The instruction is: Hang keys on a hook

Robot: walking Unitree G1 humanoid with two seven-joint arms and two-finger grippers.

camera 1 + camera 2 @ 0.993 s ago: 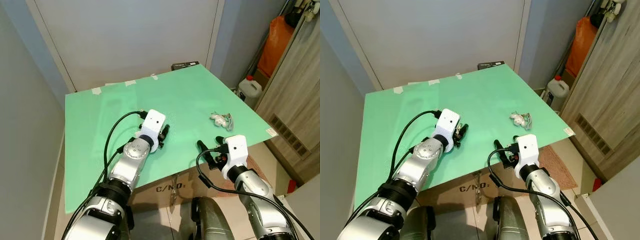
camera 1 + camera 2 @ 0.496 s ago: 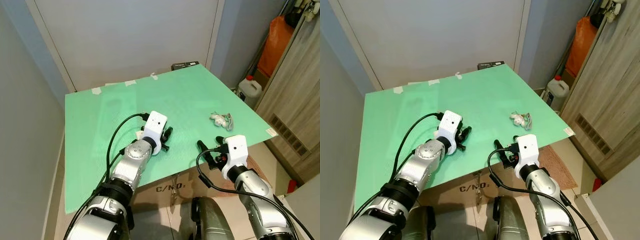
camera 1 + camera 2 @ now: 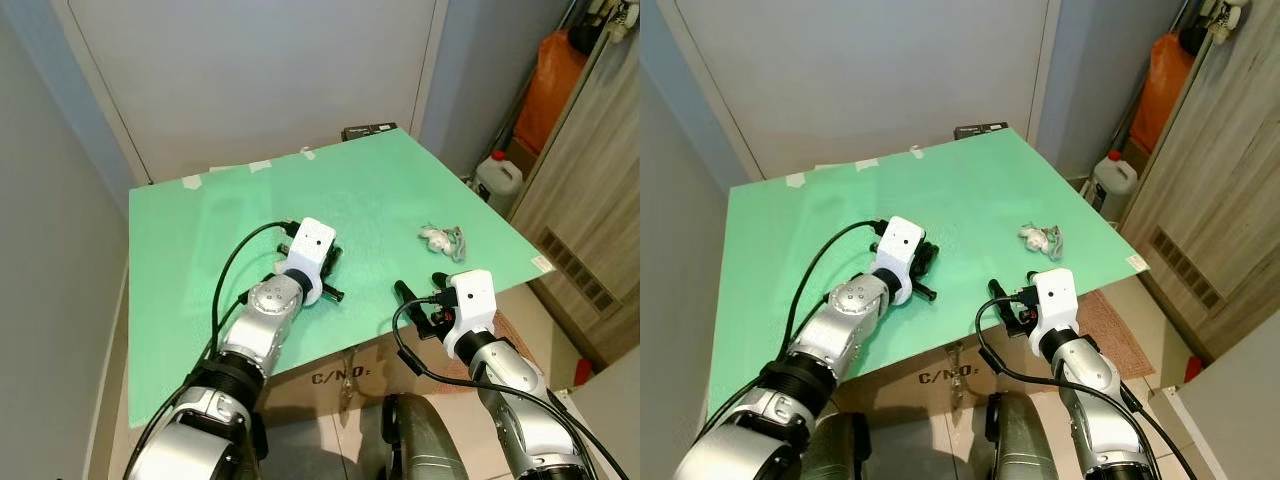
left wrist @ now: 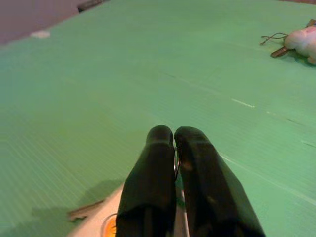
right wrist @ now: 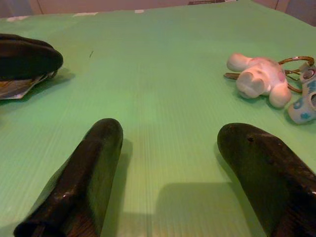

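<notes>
A narrow room with pale walls holds a green counter (image 3: 250,200) set on a cardboard box, with a wooden cabinet, a white jug (image 3: 498,178) and an orange bag (image 3: 555,85) off to the robot's right. No hook can be made out in any view.

The keys (image 3: 444,238) lie flat on the counter near its right edge — one bunch, made up of one small white plush figure (image 5: 256,79), one brass ring (image 5: 296,74), one pale blue-dotted fob (image 5: 303,101) and what looks like a single dark key blade sticking out behind the figure; the exact number of keys is too small to tell.

The right tool (image 3: 420,300) hovers at the counter's front edge, just short of the keys, its two black fingers (image 5: 84,177) spread wide apart with nothing between them. The left tool (image 3: 328,275) rests low over the middle of the counter, well apart from the keys, its fingers (image 4: 153,187) pressed together on a thin metal ring with a pale card-like tag.

The bunch is probably light and loose — the plush soft and squashy, the metal parts thin, hard and likely to slide or jingle apart on the smooth sheet. The plush body looks the surest place to pinch, since it stands proud of the surface; the ring lies too flat to get a finger under, yet it is the part that must end up free to go over a hook.
</notes>
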